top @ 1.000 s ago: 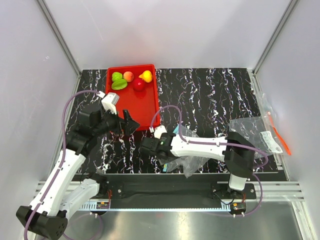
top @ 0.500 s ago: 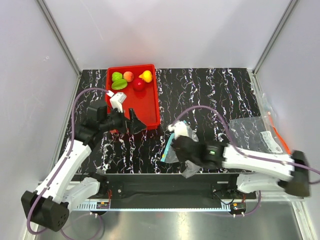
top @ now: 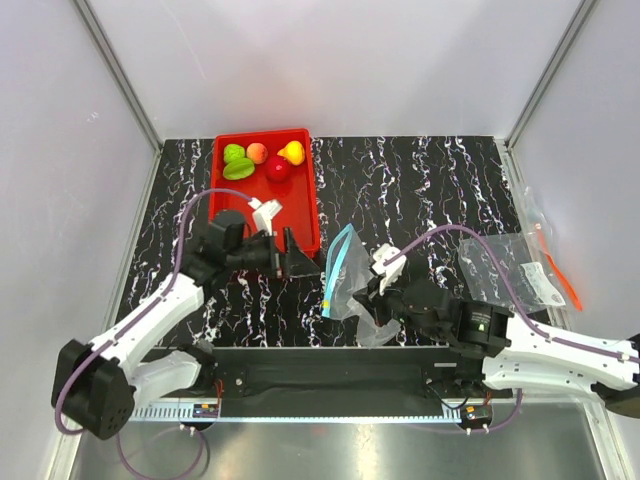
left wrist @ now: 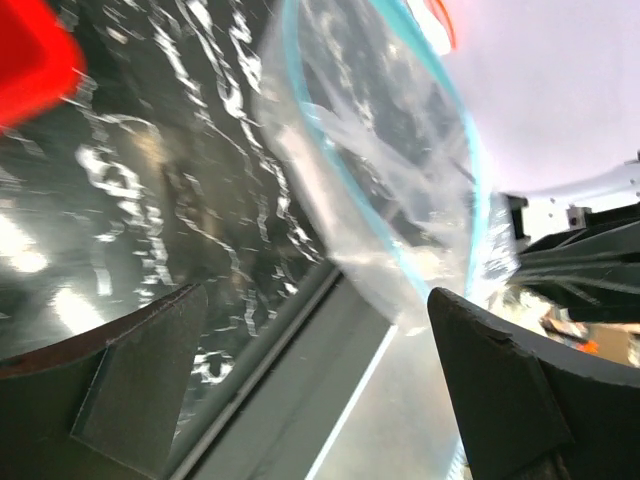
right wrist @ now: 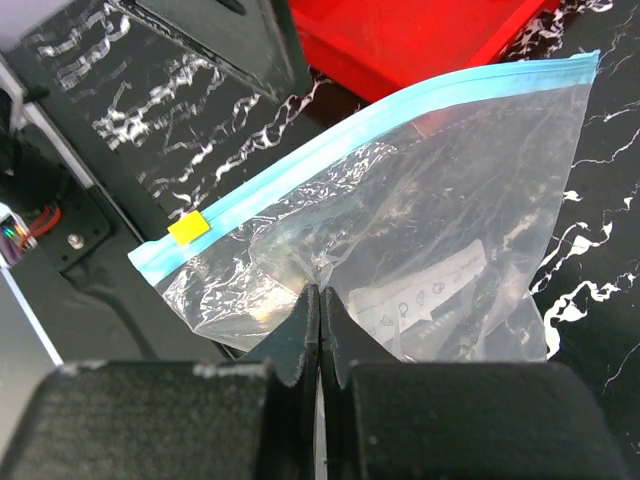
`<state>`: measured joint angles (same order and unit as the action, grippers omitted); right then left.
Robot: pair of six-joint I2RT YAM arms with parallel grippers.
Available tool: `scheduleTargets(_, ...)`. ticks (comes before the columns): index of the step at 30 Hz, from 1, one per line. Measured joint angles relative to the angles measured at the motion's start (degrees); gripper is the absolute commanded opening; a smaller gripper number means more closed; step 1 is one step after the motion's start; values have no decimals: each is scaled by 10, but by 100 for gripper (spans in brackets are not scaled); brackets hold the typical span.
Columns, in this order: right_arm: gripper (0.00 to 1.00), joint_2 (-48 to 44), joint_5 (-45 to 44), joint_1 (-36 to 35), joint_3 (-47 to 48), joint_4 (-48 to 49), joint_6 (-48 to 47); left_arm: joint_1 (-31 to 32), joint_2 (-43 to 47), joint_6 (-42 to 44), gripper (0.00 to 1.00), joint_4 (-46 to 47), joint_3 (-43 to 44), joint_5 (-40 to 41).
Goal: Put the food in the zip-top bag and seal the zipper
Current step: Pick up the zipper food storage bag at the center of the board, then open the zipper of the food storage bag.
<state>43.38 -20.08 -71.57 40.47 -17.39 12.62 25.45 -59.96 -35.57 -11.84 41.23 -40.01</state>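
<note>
The zip-top bag (top: 345, 280) (right wrist: 420, 230) is held up off the table, my right gripper (top: 368, 292) (right wrist: 320, 298) shut on its crinkled lower part. Its light-blue zipper (right wrist: 350, 135) (left wrist: 335, 170) runs along the mouth edge and carries a yellow slider (right wrist: 188, 228). My left gripper (top: 303, 258) (left wrist: 330, 390) stands open just left of the bag's mouth, apart from it. The food lies in the red tray (top: 290, 205): two green pieces (top: 237, 162), a peach (top: 257, 152), a yellow pear (top: 292, 152) and a red apple (top: 277, 168).
Another piece of clear plastic (top: 510, 262) with an orange-red strip (top: 560, 270) lies at the table's right edge. The red tray's near corner (right wrist: 420, 40) sits close behind the bag. White walls close off three sides, and a metal rail runs along the near edge.
My right gripper shut on the bag and carried it up. My left gripper swung right, from beside the tray toward the bag's mouth.
</note>
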Motion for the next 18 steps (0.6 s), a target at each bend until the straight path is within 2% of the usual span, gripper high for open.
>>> scheduleTargets(5,0,41,16,0,0,6,-18,39,-32,-54,99,45,-3,8)
scheduleTargets(11,0,62,28,0,0,23,-29,38,-58,-103,93,98,-28,22)
scheduleTargets(16,0,59,31,0,0,33,-33,30,-62,-150,88,163,-82,25)
scheduleTargets(18,0,53,31,0,0,34,-34,25,-64,-168,83,181,-104,28)
